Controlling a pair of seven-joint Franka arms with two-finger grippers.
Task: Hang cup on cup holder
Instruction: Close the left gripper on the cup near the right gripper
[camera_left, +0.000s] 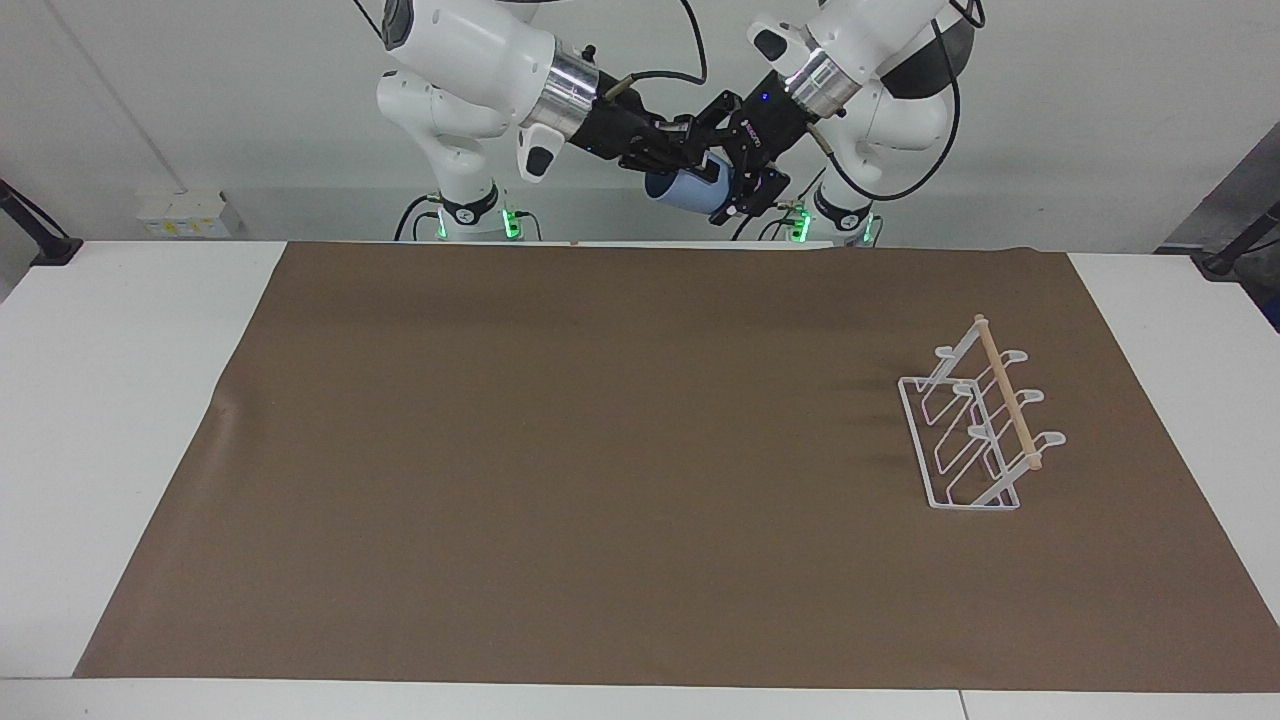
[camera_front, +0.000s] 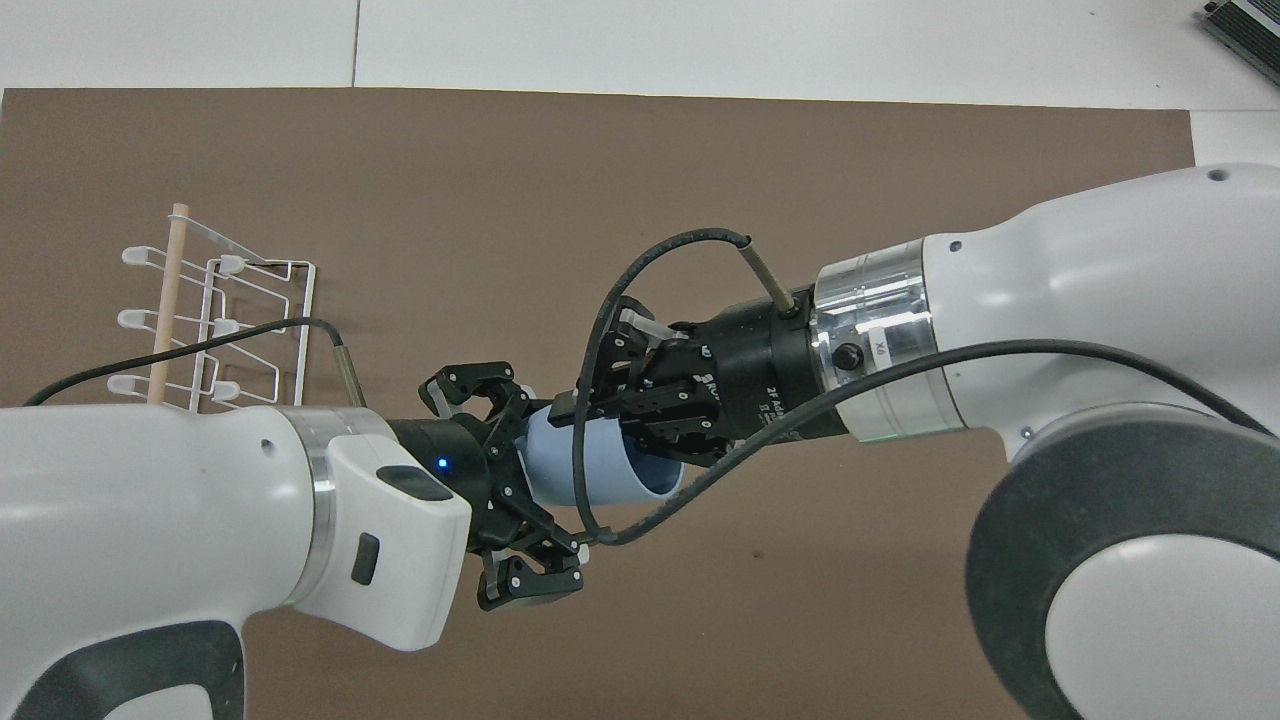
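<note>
Two grippers: you have both raised in the air near the robots' end of the table, meeting at one light-blue cup, over the edge of the brown mat.
Right gripper (camera_front: 610, 420): you see it reach in from the right arm's side; its fingers are clamped on the rim wall of the cup, one finger lying along the outside, the other going into the mouth.
Left gripper (camera_front: 520, 480): it comes in from the left arm's side and sits at the cup's closed bottom end; its fingers stand spread apart, one above and one below the cup's base in the overhead view. You cannot tell from either view whether they touch the cup.
Cup (camera_front: 590, 465): a handleless light-blue tumbler, held on its side in the air between the two grippers, its open mouth toward the right arm, its base toward the left arm. In the facing view the cup (camera_left: 690, 192) hangs well above the table.
Cup holder (camera_left: 985, 430): the white wire rack with a light wooden rod along its top stands on the brown mat toward the left arm's end of the table, well apart from the cup; its looped prongs carry nothing.
Mat (camera_left: 560, 460): brown sheet covering most of the white table (camera_left: 100, 400); only the rack rests on it.
</note>
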